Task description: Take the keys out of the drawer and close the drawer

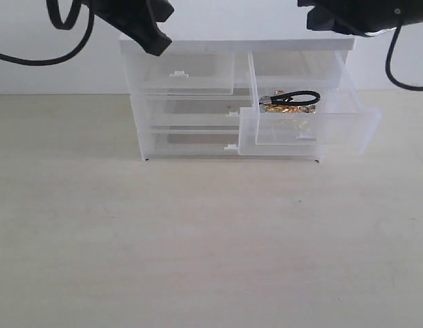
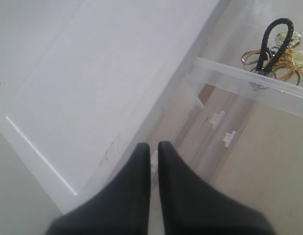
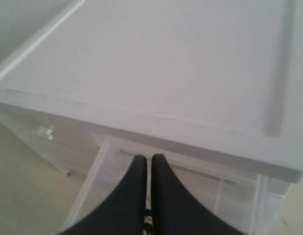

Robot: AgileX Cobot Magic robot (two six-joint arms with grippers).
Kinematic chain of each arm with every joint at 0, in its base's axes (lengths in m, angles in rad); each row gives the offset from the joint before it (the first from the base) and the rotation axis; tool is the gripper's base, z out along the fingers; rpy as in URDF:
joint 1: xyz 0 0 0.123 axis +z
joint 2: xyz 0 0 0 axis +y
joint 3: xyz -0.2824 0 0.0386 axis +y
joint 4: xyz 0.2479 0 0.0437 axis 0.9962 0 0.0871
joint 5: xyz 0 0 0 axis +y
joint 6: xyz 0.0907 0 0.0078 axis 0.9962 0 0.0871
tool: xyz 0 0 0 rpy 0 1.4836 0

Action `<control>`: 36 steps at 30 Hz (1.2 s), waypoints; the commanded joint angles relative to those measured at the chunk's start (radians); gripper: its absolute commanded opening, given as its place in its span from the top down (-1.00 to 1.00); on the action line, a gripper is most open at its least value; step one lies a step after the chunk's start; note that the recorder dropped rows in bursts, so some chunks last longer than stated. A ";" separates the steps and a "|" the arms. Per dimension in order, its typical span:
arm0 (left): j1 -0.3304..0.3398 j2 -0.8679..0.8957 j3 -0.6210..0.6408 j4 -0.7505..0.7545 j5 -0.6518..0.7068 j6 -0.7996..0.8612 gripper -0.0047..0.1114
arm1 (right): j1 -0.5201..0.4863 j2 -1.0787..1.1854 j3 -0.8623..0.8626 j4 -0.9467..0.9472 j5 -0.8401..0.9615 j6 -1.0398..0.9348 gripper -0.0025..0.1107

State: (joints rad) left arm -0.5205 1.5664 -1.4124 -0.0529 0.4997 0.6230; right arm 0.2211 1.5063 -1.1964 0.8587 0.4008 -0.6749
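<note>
Bright, flat, washed-out light; blurry close-up fingers [image 3: 134, 196].

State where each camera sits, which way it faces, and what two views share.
Exterior: before the drawer unit, facing its front; left arm and right arm at the top edge.
Left wrist: above the unit's white top, looking down past the shut left gripper.
Right wrist: above that top's front edge, looking down past the shut right gripper.
Shared: exterior and left wrist both show the keys in the open drawer.
</note>
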 commanded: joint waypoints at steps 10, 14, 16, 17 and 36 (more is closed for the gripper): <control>0.002 -0.059 -0.006 0.027 0.107 -0.089 0.85 | -0.014 0.283 -0.568 -0.578 0.699 0.385 0.96; 0.002 -0.065 -0.006 0.027 0.129 -0.096 0.85 | -0.012 0.375 -0.692 -0.596 0.820 0.393 0.96; 0.002 -0.074 -0.006 0.027 0.144 -0.096 0.85 | -0.012 0.403 -0.723 -0.603 0.820 0.419 0.96; 0.002 -0.076 -0.006 0.027 0.149 -0.096 0.85 | -0.012 0.407 -0.725 -0.601 0.820 0.419 0.96; 0.002 -0.103 -0.006 0.073 0.166 -0.130 0.85 | 0.134 0.424 -0.721 -0.734 0.820 0.536 0.07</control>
State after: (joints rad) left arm -0.5205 1.4710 -1.4124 0.0187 0.6556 0.5063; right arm 0.3377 1.9340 -1.9126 0.1537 1.2205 -0.1506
